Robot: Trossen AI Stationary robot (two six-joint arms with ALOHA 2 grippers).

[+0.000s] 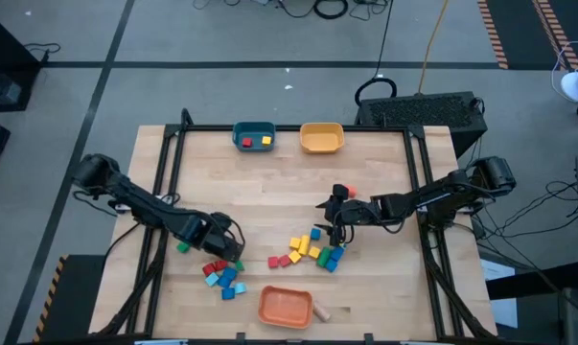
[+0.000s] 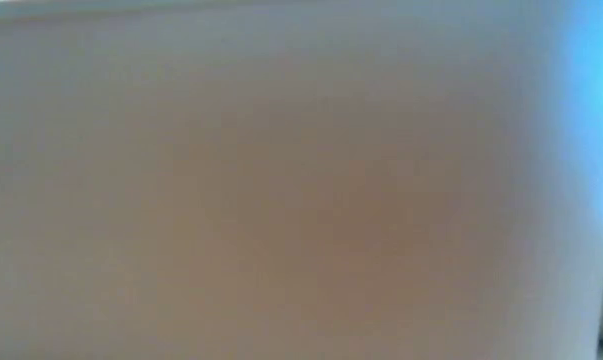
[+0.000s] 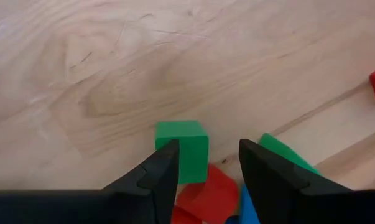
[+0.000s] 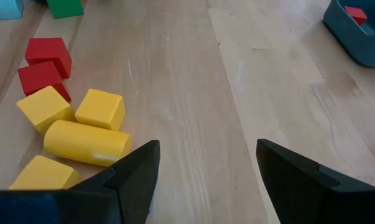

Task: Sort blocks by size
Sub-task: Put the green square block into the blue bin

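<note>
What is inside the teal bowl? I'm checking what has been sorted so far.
The teal bowl holds a red block and a yellow block, apart from each other. Its wall may hide a bit of the floor; nothing else shows inside.

The surface [image 1: 269, 192] lies bare through its middle, open to a hand — block clusters [image 1: 312, 249] crowd the near side, and the orange bowl [image 1: 286, 307] stands at the near edge.

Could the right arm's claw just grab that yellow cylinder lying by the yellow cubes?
Probably yes. The right gripper is open and empty, and the yellow cylinder lies close beside one finger with bare table around the gripper. The yellow cubes touching it might get nudged.
</note>
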